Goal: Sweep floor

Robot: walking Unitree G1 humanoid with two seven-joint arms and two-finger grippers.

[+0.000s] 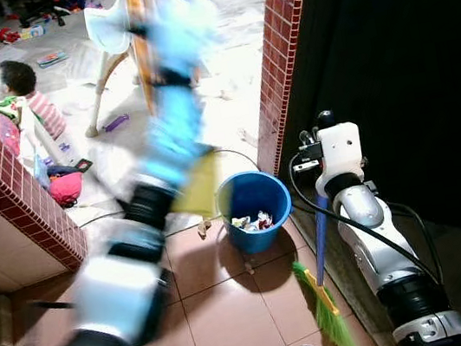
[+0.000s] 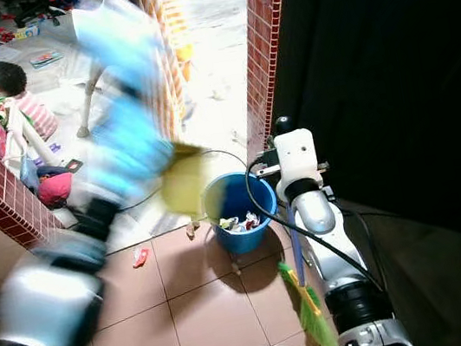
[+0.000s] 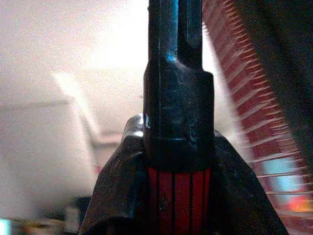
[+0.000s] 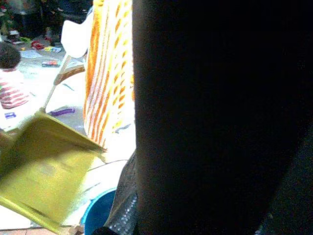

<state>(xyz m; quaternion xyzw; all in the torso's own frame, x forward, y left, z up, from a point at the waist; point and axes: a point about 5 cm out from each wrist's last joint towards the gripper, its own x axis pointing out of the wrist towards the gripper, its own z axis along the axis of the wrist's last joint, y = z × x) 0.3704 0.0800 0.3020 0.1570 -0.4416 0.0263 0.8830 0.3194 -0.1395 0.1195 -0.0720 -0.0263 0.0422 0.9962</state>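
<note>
L arm is blurred; its left hand [image 3: 178, 161] is closed round a red-and-black handle, w/ the yellow dustpan [image 1: 196, 187] tilted over the blue bucket [image 1: 255, 210], prob. for tipping. Bucket holds scraps of litter. Right hand's grip can't be told; broom [image 1: 324, 294] stands beside that arm.

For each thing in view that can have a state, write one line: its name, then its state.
Blue bucket: upright, open, litter inside.
Yellow dustpan: raised, tilted above the bucket.
Broom: held upright, green bristles at the floor.
Left gripper: shut on the dustpan's handle.
Right gripper: shut on the broom.
</note>
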